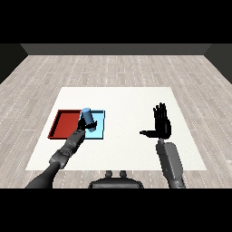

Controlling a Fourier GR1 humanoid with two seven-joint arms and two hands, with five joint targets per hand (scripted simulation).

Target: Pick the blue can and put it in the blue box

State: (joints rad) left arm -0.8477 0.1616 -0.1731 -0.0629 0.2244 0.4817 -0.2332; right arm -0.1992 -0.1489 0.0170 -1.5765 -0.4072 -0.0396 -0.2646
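Holding the blue cylindrical can (87, 116) in my curled left robot hand (86, 125) above the light blue tray (100, 128), I judge only release remains; right robot hand (162, 127) hangs spread, idle.

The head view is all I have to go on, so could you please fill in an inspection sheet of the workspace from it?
Surface: white table, set on a grey wooden floor.
Job's things: blue can held tilted in the left hand, over the light blue tray; whether it touches the tray I cannot tell.
Clutter: red tray lies beside the light blue tray, on its left, with nothing in it.
Hands: left hand curled round the can; right hand open, fingers straight, raised above the table, holding nothing.
Cables: nothing seen.
Surroundings: dark wall beyond the floor.
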